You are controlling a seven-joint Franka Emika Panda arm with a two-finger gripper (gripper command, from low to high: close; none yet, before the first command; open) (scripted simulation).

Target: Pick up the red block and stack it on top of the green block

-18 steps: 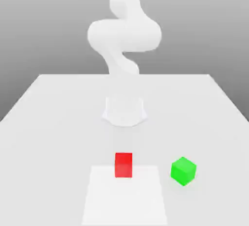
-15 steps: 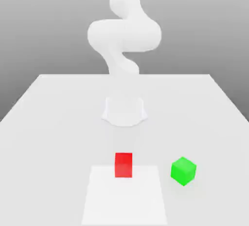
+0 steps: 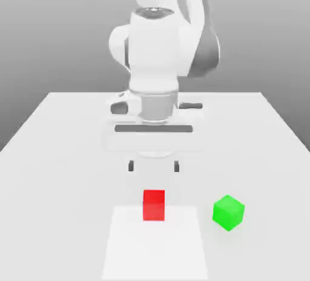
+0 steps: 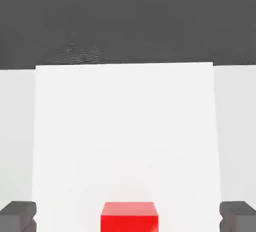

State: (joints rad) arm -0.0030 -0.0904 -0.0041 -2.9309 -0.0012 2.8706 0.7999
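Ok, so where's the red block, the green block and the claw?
red block (image 3: 154,205), exterior view, front face.
green block (image 3: 228,212), exterior view, middle of cube.
claw (image 3: 153,166), exterior view, midway between its open fingertips.

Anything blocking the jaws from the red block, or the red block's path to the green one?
Nothing visible. The gripper hangs open above the red block with only air between. The green block sits apart on the exterior view's right, with bare table between the blocks.
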